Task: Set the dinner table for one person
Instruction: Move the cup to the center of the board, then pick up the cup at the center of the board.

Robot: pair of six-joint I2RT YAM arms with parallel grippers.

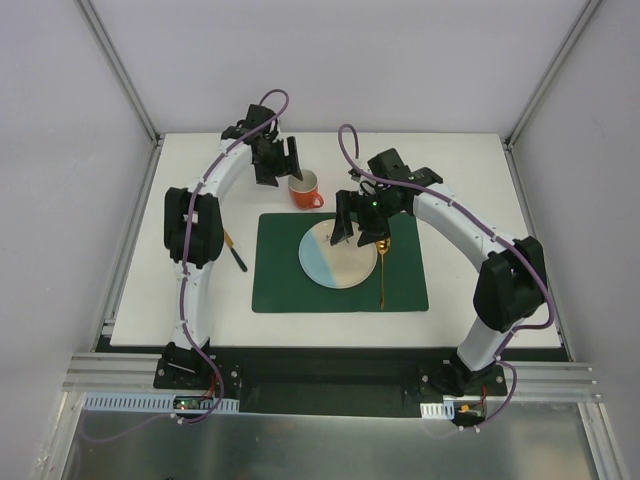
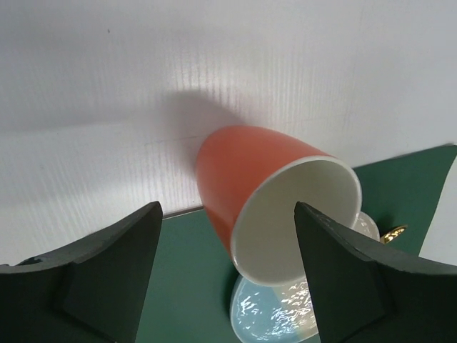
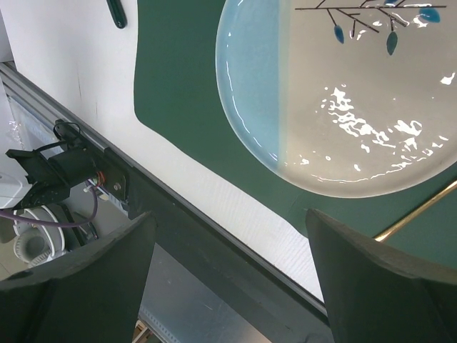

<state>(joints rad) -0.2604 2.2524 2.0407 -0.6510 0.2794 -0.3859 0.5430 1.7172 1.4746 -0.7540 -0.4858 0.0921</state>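
Observation:
The white dinner table carries a dark green placemat with a pale blue and cream plate on it. A gold utensil lies on the mat right of the plate. An orange mug, white inside, stands just behind the mat. My left gripper is open beside the mug; in the left wrist view the mug sits beyond the spread fingers, not gripped. My right gripper hovers open and empty over the plate.
A dark-handled gold utensil lies on the table left of the mat; its handle end shows in the right wrist view. White walls enclose the table on three sides. The metal rail with the arm bases runs along the near edge.

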